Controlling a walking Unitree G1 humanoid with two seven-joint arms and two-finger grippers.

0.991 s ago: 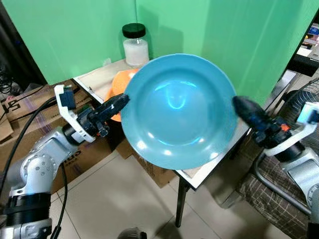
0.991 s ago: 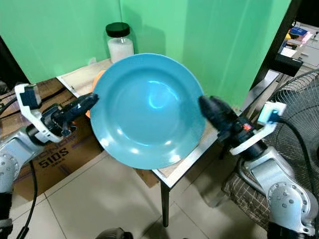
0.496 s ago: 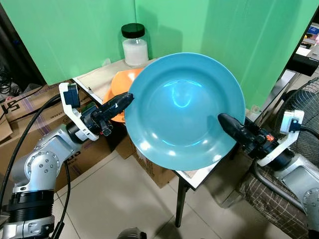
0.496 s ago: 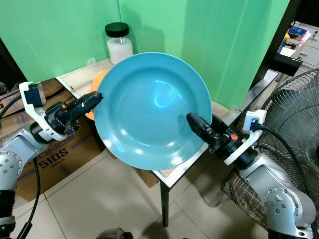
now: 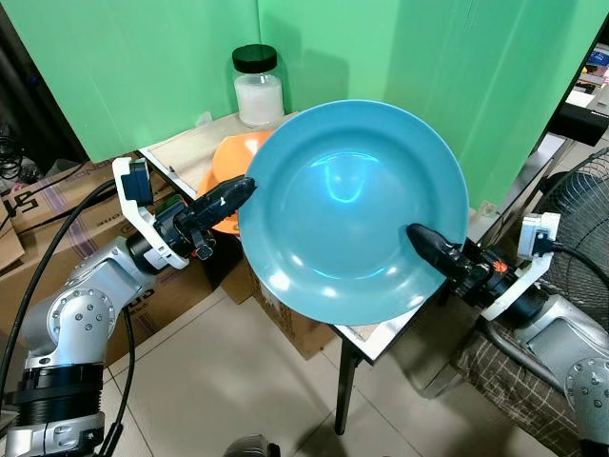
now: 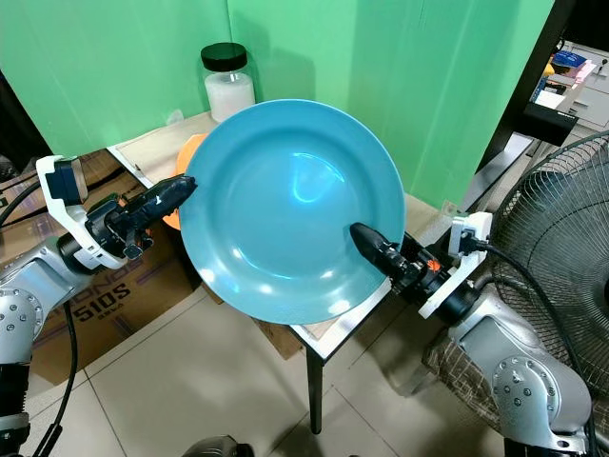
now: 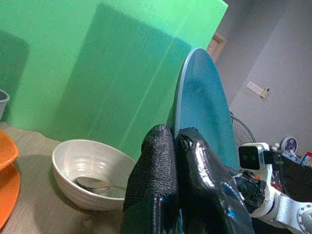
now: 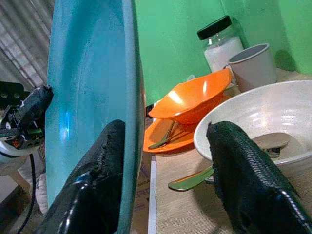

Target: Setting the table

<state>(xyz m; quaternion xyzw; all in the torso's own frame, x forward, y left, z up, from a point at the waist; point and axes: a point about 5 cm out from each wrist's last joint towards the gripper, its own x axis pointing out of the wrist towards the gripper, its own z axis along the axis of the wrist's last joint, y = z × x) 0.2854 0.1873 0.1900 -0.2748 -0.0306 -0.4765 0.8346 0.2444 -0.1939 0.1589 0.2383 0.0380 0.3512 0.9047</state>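
The left gripper, mid-left of the left eye view, pinches the rim of the blue plate, held tilted at frame centre above the table. The right gripper stands spread, one finger against the plate's face. With a single pinch bearing it, the plate could swing or slip, dropping onto the white bowl or orange bowl

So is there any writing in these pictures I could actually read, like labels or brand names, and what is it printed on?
"510S", with a smaller line above it that is partly hidden: on the cardboard box on the floor below the left claw.
Dark print on the cardboard box at the far left: cut off, not readable.
Jar, blue plate and bowls: no writing visible.
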